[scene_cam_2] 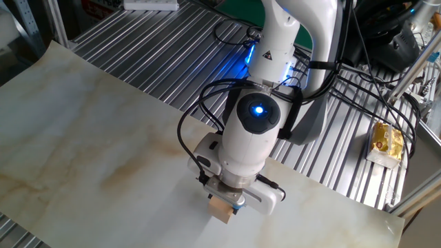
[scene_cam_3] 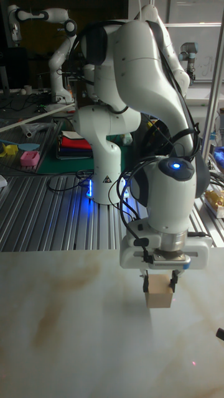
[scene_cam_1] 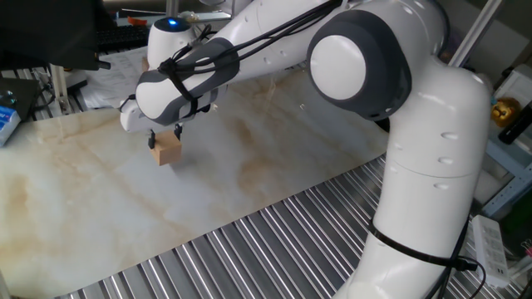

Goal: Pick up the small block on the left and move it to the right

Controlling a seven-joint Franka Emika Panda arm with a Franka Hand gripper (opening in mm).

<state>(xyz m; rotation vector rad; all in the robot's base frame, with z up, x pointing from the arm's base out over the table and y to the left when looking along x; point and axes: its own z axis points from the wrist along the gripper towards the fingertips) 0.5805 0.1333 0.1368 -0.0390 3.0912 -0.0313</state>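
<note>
The small block (scene_cam_1: pixel 167 152) is a plain light-tan wooden cube above the marbled tabletop (scene_cam_1: pixel 274 166). My gripper (scene_cam_1: pixel 165 135) points straight down over it, its two dark fingers pressed against the sides of the block's upper part. The tall fixed view shows the small block (scene_cam_3: pixel 158 300) hanging out below the gripper (scene_cam_3: pixel 160 286), right of the table's middle. From the other fixed view only a corner of the small block (scene_cam_2: pixel 220 212) shows beneath the gripper (scene_cam_2: pixel 224 200). The block does not touch the table.
Ribbed metal decking (scene_cam_1: pixel 274 249) surrounds the marbled sheet. My own white arm (scene_cam_1: pixel 432 166) arches over the table's near right. A yellow packet (scene_cam_2: pixel 386 141) lies on the decking beside the arm's base (scene_cam_2: pixel 282 41). Cables (scene_cam_2: pixel 344 76) trail by the base.
</note>
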